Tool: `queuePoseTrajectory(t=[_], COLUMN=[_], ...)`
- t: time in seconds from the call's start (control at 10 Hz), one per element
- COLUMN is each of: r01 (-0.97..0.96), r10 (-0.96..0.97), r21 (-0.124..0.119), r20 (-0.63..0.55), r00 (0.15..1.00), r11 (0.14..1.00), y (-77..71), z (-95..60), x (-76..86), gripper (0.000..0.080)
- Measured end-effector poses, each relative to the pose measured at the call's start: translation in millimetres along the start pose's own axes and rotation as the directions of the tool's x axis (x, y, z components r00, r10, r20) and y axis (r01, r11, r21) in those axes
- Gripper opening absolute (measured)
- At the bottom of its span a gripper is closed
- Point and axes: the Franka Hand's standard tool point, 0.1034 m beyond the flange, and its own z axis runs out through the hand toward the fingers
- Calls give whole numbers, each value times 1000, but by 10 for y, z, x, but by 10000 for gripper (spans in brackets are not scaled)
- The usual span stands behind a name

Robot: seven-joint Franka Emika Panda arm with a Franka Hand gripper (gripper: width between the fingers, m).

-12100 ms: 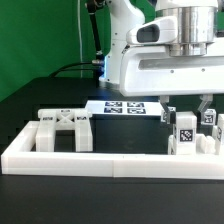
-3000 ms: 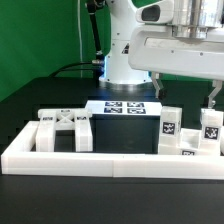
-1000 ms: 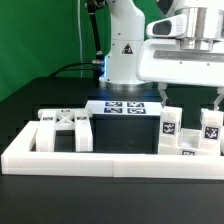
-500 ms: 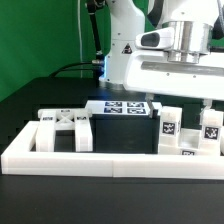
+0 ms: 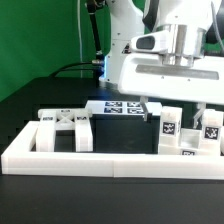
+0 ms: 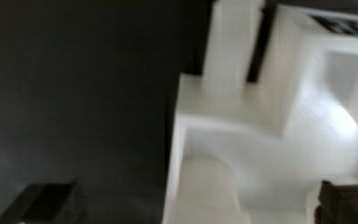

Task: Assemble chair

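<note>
One tagged chair piece with two uprights stands against the border wall [image 5: 100,160] at the bench's [image 5: 30,100] edge nearest the exterior camera. It sits toward that view's right, apart from the X-braced frame [image 5: 65,128]. The gripper [image 5: 178,112] hangs over it, jaws spread wide and empty, probably lining up to straddle one upright.
</note>
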Motion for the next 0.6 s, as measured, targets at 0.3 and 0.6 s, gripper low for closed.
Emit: queuePoseTrajectory(t=[0.3,0.6], r01=[14,18], r10=[-14,-18], r21=[-11,-18], r20=[8,21], r00=[1000,1000], r11=[1000,1000], y=[11,27], z=[116,187], x=[-72,-137], gripper=[649,649])
